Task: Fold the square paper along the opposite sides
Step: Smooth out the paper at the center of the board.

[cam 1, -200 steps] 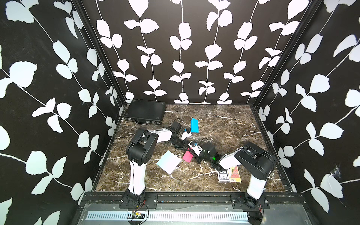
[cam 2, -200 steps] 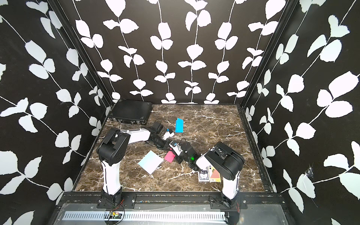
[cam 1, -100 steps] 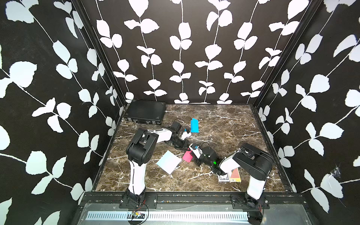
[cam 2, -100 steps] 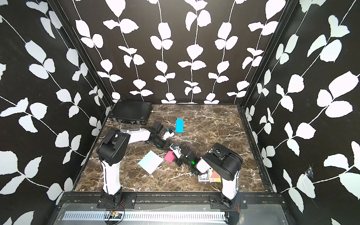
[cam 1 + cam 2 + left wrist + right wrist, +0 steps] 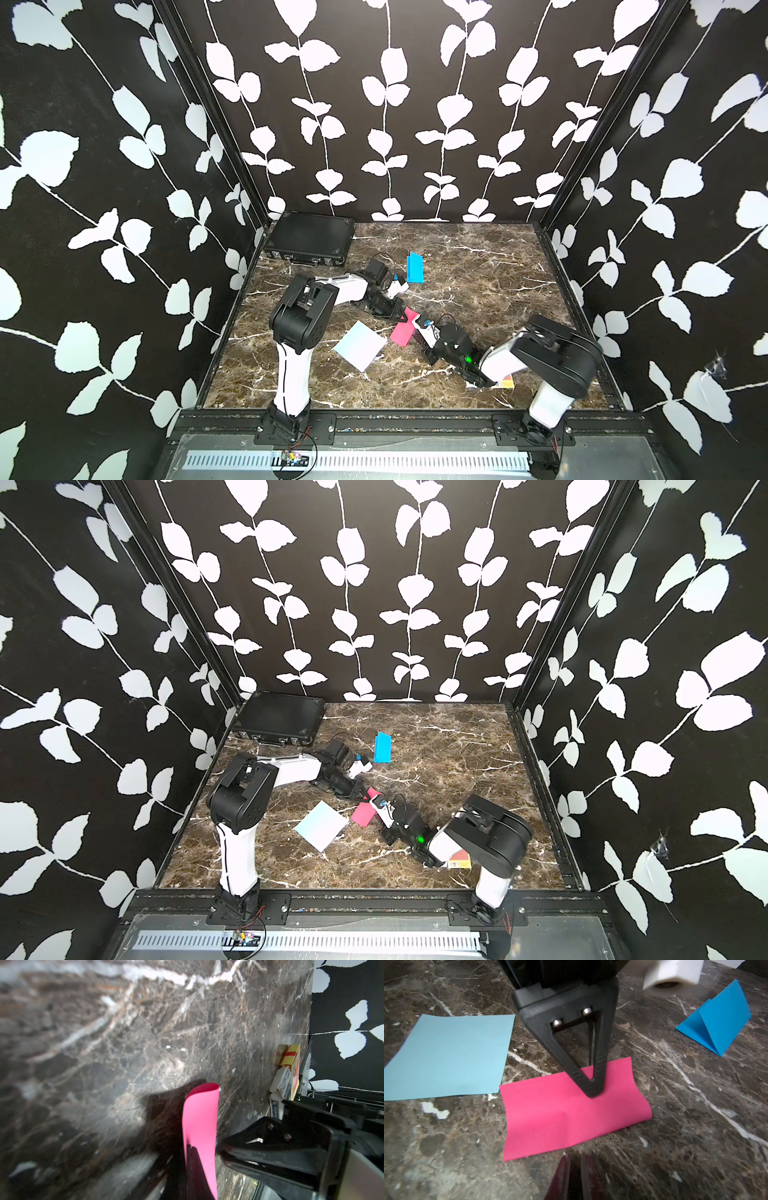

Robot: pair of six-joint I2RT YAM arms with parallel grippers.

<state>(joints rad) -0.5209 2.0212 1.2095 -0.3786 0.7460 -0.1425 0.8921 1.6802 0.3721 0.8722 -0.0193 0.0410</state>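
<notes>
Pink paper lies folded in half on the marble table, one corner almost touching the light blue sheet. Left gripper — fingers closed together — presses its tip on the half farther from that sheet. Right gripper sits just off the paper's edge, fingers nearly together, empty
</notes>
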